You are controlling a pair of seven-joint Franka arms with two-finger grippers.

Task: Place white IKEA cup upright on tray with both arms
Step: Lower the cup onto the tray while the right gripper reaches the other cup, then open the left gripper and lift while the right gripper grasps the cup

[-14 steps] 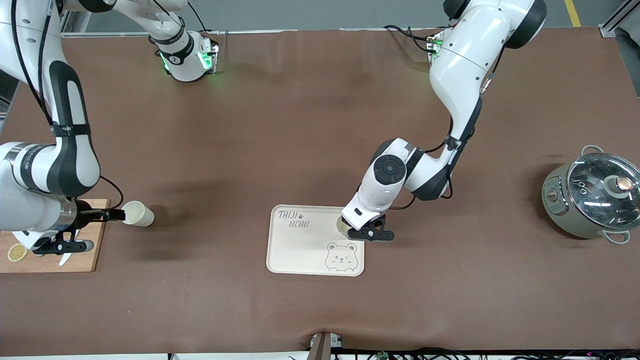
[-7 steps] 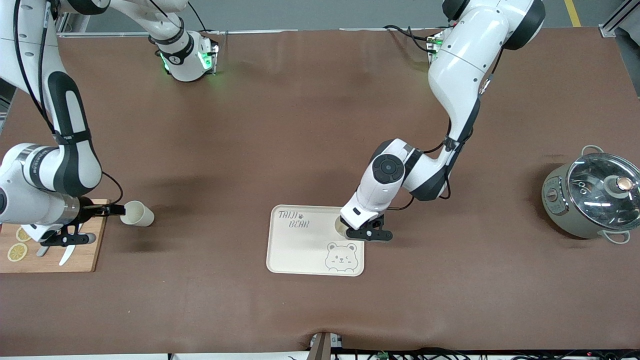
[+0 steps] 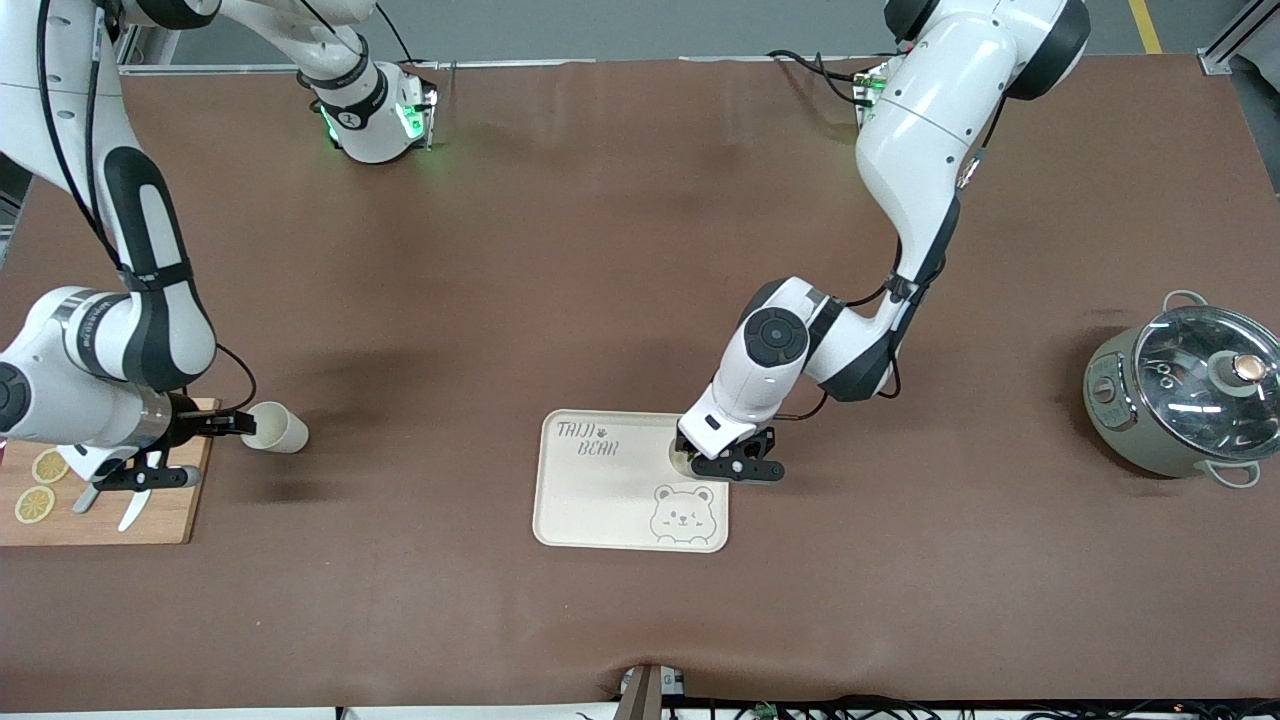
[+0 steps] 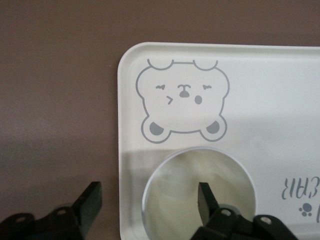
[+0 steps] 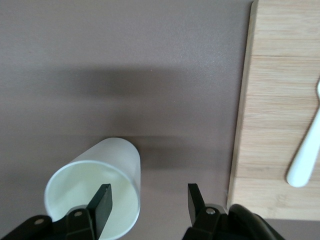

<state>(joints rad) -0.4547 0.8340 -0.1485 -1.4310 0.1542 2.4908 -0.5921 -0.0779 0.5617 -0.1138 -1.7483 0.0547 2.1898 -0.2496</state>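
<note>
Since a second ago the right arm has come down and moved a little toward the tipped cup, uncovering lemon slices (image 3: 38, 483) on the wooden cutting board (image 3: 170, 515), while the left gripper (image 3: 728, 466) has shifted only a little over the tray (image 3: 600, 500). Two white cups show. One cup (image 4: 197, 192) stands upright on the tray, at the edge toward the left arm's end, between the bear face (image 4: 183, 100) and the grey lettering. The left gripper's fingers (image 4: 206, 199) are spread, one reaching inside the cup's mouth and the other outside its wall over the bare table, so they straddle the rim without pinching it. The other cup (image 3: 276, 427) is well apart from the tray, toward the right arm's end, just beside the cutting board. It lies tipped, its long axis nearly level, mouth toward the right gripper (image 3: 226, 426) and base toward the tray. In the right wrist view that gripper's fingers (image 5: 103, 201) are also apart, one in the cup's mouth, one outside the wall. Whether the rim touches either finger I cannot tell. By my judgement the right arm, much the nearer, must close on that rim and lift this cup toward the tray.
</note>
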